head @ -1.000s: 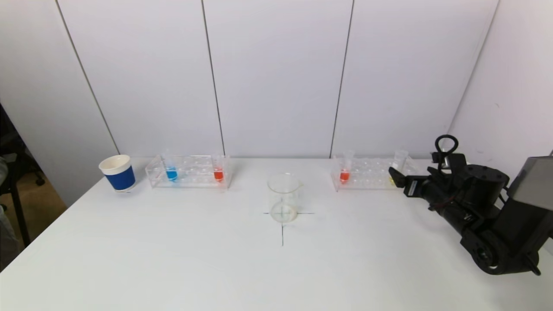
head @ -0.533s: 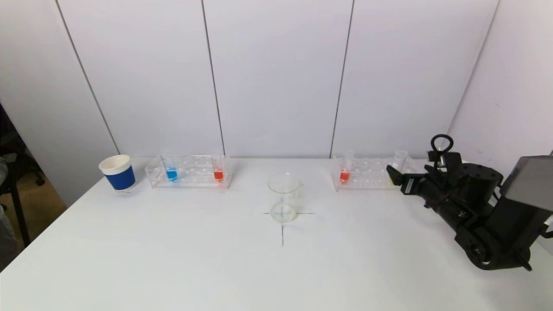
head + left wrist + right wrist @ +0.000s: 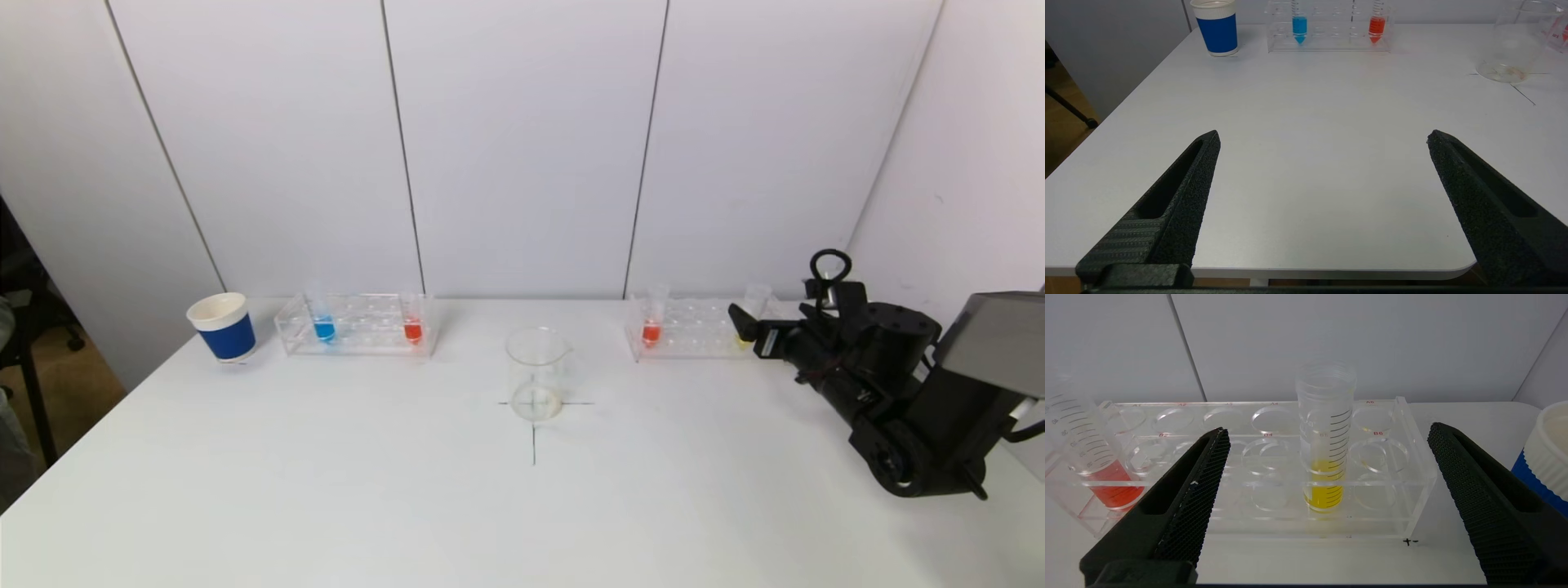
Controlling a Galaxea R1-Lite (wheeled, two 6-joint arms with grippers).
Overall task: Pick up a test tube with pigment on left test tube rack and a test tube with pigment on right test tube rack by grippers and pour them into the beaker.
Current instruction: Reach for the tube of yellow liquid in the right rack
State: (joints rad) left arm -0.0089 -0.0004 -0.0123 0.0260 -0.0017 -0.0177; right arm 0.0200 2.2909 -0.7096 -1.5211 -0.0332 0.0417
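Right arm level before the right rack, jaws apart.

The right gripper [image 3: 744, 325] reached in low from the table's right side, jaws wide apart, nothing held, facing the yellow tube [image 3: 1325, 437] that stood upright in the right rack [image 3: 694, 331], its hole labelled B5 beside B4 and B6. The left gripper [image 3: 1323, 139] hung over the near table edge, jaws equally wide. The beaker [image 3: 536, 373] stood between the racks on a drawn cross.
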